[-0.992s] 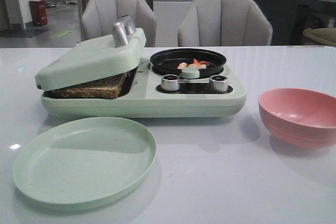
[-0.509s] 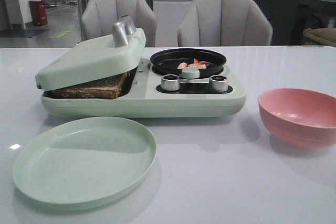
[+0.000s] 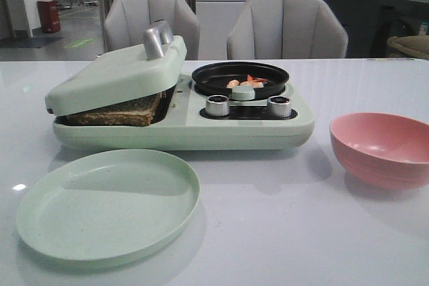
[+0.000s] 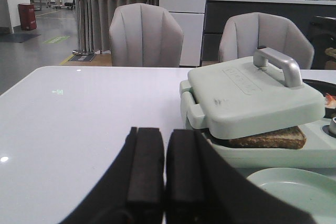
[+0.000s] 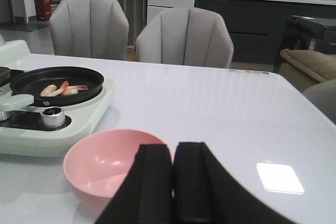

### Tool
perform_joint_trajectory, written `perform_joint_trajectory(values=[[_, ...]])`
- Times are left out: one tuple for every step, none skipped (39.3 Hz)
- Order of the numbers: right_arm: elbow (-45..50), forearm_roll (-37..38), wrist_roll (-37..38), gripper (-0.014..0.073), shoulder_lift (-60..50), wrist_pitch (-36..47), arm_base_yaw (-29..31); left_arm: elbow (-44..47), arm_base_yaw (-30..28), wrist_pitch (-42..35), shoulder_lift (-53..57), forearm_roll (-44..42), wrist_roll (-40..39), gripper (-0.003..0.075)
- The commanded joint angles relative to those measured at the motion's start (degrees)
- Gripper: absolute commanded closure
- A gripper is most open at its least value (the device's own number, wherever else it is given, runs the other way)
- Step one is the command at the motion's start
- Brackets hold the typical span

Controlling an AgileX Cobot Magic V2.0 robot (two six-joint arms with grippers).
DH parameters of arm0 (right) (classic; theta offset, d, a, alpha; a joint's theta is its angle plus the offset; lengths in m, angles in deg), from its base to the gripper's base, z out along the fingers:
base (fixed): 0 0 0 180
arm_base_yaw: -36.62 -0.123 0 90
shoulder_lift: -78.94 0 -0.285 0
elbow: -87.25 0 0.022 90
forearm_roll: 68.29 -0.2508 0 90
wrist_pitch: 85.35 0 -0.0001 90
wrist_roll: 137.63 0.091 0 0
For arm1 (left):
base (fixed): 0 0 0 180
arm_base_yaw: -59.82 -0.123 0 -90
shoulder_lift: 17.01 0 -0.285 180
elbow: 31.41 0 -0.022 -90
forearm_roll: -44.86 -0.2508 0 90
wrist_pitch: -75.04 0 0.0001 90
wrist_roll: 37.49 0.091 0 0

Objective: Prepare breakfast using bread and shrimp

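Observation:
The bread (image 3: 117, 112) lies in the pale green breakfast maker (image 3: 181, 125), under its tilted lid (image 3: 117, 75) with a silver handle; its brown edge also shows in the left wrist view as bread (image 4: 268, 138). Shrimp (image 3: 245, 83) sit in the black pan (image 3: 240, 77) on the maker's right half, also seen as shrimp (image 5: 63, 88). My left gripper (image 4: 165, 132) is shut and empty, low over the table left of the maker. My right gripper (image 5: 174, 148) is shut and empty, just beside the pink bowl (image 5: 105, 166). Neither gripper shows in the front view.
An empty pale green plate (image 3: 107, 202) lies in front of the maker. The pink bowl (image 3: 382, 149) stands at the right. Two silver knobs (image 3: 217, 105) sit on the maker's front. Two grey chairs (image 3: 285, 28) stand behind the table.

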Motion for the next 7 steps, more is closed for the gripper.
perform_joint_trajectory(values=[[-0.9,-0.5,0.0,0.0451,-1.2,5.2,0.5,1.2,0.0,-4.6,0.9,0.4,-0.4,0.0606],[-0.9,-0.5,0.0,0.0451,-1.2,5.2,0.5,1.2,0.0,-4.6,0.9,0.4,-0.4,0.0606],[-0.9,-0.5,0.0,0.0451,-1.2,5.2,0.5,1.2,0.0,-4.6,0.9,0.4,-0.4,0.0606],[-0.9,-0.5,0.0,0.0451,-1.2,5.2,0.5,1.2,0.0,-4.6,0.9,0.4,-0.4,0.0606],[-0.9,-0.5,0.0,0.0451,-1.2,5.2,0.5,1.2,0.0,-4.6,0.9,0.4,-0.4,0.0606],[-0.9,-0.5,0.0,0.0451,-1.2,5.2,0.5,1.2,0.0,-4.6,0.9,0.4,-0.4,0.0606],[-0.9,-0.5,0.0,0.0451,-1.2,5.2,0.5,1.2,0.0,-4.6,0.9,0.4,-0.4,0.0606]])
